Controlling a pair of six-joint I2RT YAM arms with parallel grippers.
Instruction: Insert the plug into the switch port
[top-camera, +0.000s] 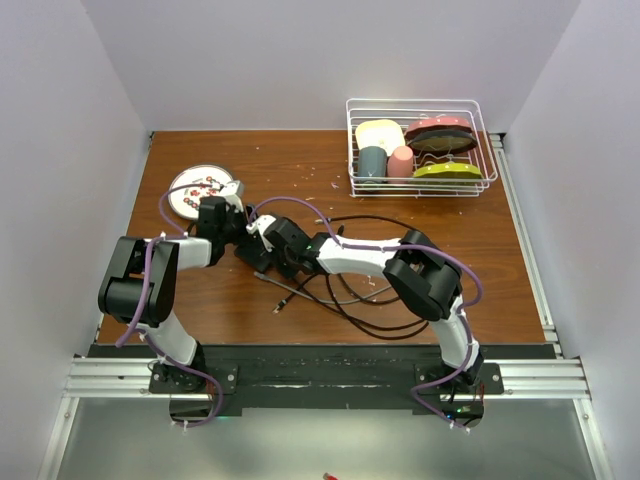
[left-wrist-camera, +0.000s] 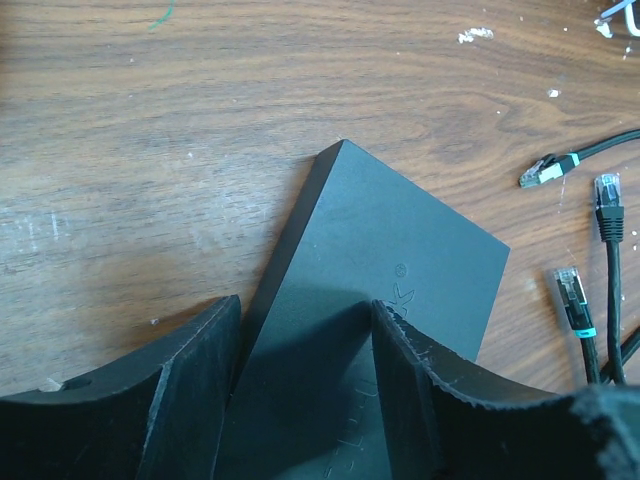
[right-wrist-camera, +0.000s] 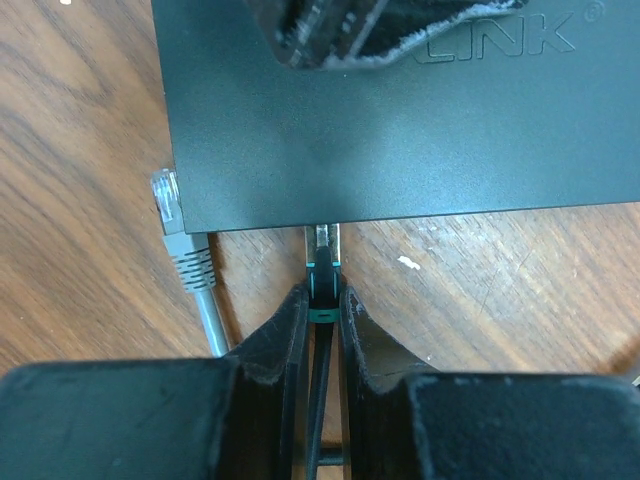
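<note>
- The switch (left-wrist-camera: 400, 240), a flat matte-black box, lies on the wooden counter (top-camera: 490, 260) left of centre, where both arms meet.
- The left gripper (left-wrist-camera: 305, 320) stands with its jaws parted at the switch. One finger (left-wrist-camera: 190, 400) sits just beside a long edge and the other over the top face. I cannot tell whether they press on it.
- The right gripper (right-wrist-camera: 322, 300) is clenched on the plug (right-wrist-camera: 322, 262), pinching its black boot and cable between both fingers.
- The plug's clear tip touches the switch's near edge. Whether it is seated in a port cannot be told from the right wrist view.
- A grey plug (right-wrist-camera: 166, 200) on a grey cable lies just beside the switch's corner, left of the held plug and apart from it.
- Three loose black plugs (left-wrist-camera: 570, 295) with clear tips lie on the wood to one side of the switch in the left wrist view, not touching it.
- Black cable (top-camera: 370, 322) loops over the counter between the arms' bases.
- A round white plate (top-camera: 190, 190) with red marks sits near the counter's far left corner, close to the left arm.
- A white wire basket (top-camera: 415, 101) of coloured dishes stands at the far right, well apart from the switch.
</note>
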